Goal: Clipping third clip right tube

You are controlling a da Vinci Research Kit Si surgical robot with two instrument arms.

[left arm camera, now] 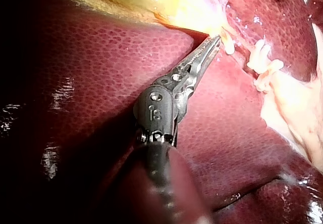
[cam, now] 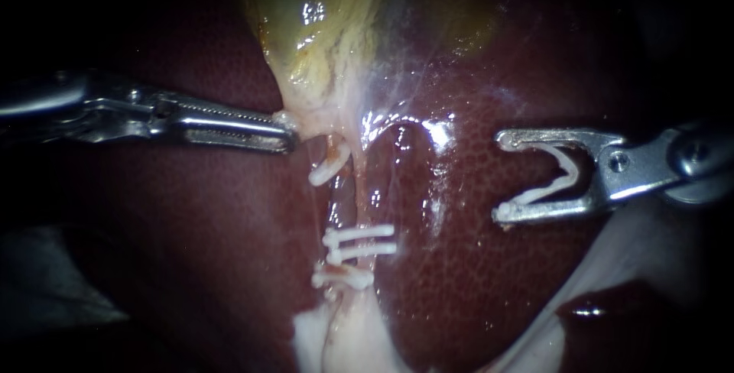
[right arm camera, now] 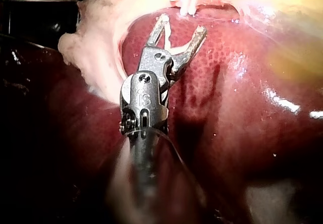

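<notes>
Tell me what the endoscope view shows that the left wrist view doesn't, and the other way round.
Only the endoscope: the right instrument, its jaws standing wide around a loaded clip, off to the side of the tubes and over the liver. Only the left wrist: the left instrument right back to its dark shaft. Both: the left instrument's jaws shut on the gallbladder at its pale lower end, and white clips across the tubes.

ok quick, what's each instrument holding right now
Left instrument: shut on the gallbladder at its lower end.
Right instrument: holds a clip, jaws wide apart.
</notes>
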